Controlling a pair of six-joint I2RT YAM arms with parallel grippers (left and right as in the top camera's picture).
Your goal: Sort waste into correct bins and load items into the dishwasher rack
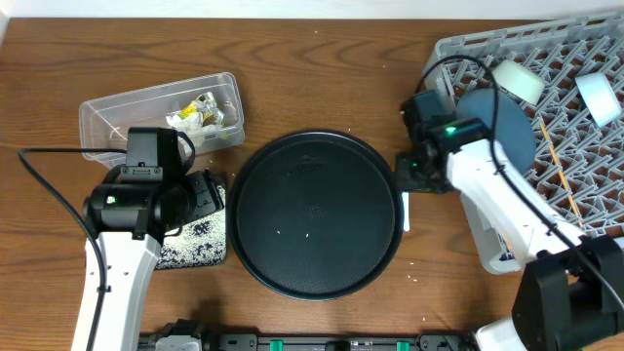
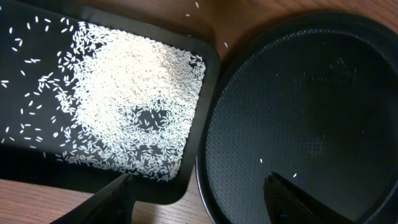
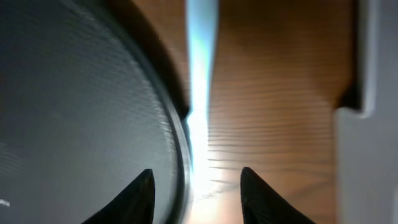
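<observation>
grey plastic rack (image 1: 575,185) is the biggest thing, at the far right of the table. it holds the dark blue bowl (image 1: 507,122), leaned between the pegs so that it cannot roll, a pale bowl (image 1: 517,80), the white cup (image 1: 597,96) and thin chopsticks (image 1: 558,166) lying across the lattice.

next in size is the round black tray (image 1: 317,210) in the middle. it looks almost bare, only some stray grains on it.

the clear tub (image 1: 107,117) stands far left with a crumpled napkin (image 1: 183,119) and the yellow-green wrapper (image 1: 200,109) inside, so i judge the dry waste is sorted. just beside it, near my left arm, lies the flat black tray (image 2: 208,87), touching the round one at the rim. the rice (image 2: 124,106) is spread over it in a wide patch.

my left gripper (image 2: 196,183) hangs above the place where the two trays meet. its fingers are spread wide and grasp nothing.

my right gripper (image 3: 196,177) is above the right rim of the round tray, tips down. the white spoon (image 3: 200,93) lies on the wood against that rim and runs well below my two fingers. they are apart, not yet pressing it. i think i stand so because the handle is narrow and lies close to the rim. the spoon seems the last item for the rack.
</observation>
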